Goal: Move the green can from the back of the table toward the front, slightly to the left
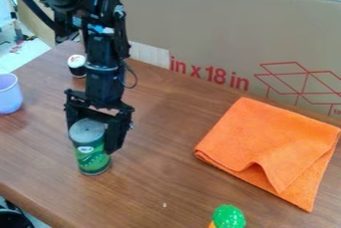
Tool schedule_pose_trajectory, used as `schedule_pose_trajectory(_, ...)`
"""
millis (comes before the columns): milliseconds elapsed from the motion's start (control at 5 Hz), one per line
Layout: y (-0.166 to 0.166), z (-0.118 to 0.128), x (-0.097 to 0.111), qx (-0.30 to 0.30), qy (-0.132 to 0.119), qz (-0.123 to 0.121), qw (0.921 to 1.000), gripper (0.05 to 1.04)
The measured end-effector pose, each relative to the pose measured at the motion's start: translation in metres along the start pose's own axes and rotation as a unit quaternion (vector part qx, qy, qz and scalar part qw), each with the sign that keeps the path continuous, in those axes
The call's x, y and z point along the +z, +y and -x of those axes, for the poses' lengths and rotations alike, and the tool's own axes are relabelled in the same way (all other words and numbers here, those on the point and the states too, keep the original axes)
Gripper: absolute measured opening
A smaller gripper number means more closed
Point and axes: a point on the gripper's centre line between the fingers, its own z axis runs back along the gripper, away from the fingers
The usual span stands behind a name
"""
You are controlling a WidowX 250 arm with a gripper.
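The gripper (92, 135) hangs down over the left part of the brown table (156, 182), closed around the upper part of a green can (92, 158). One finger lies along the can's right side as seen here, and the other is at its left, partly lost behind it. The can is close to upright, its pale round top tucked up between the fingers.

As for how far things are, the hold on the can looks made, judging by how snugly the fingers flank it. Any lift is slight at most: the base looks to be on the table, though from this slant a very small gap beneath it would be hard to rule out.

Around it, a pale purple cup (9, 94) stands at the left edge of the view, apart from the can. A small dark container with a white top (77, 65) is farther back, just beside the arm (103, 48). An orange cloth (269, 145) lies folded on the right, well apart from the gripper, one corner turned over. A green-topped thing (229, 217) with some orange shows at the bottom edge. Printed cardboard (220, 33) stands along the back.
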Motion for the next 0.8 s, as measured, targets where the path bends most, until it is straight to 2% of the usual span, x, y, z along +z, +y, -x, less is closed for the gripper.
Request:
schedule_pose_trajectory(200, 0.0, 0.021, -0.006, 0.014, 0.028, 0.004, 0.9995, 1.0)
schedule_pose_trajectory(400, 0.002, 0.032, 0.001, 0.027, 0.025, 0.017, 0.9992, 1.0)
schedule_pose_trajectory(800, 0.006, 0.003, 0.028, -0.02, -0.05, 0.022, 0.9983, 1.0)
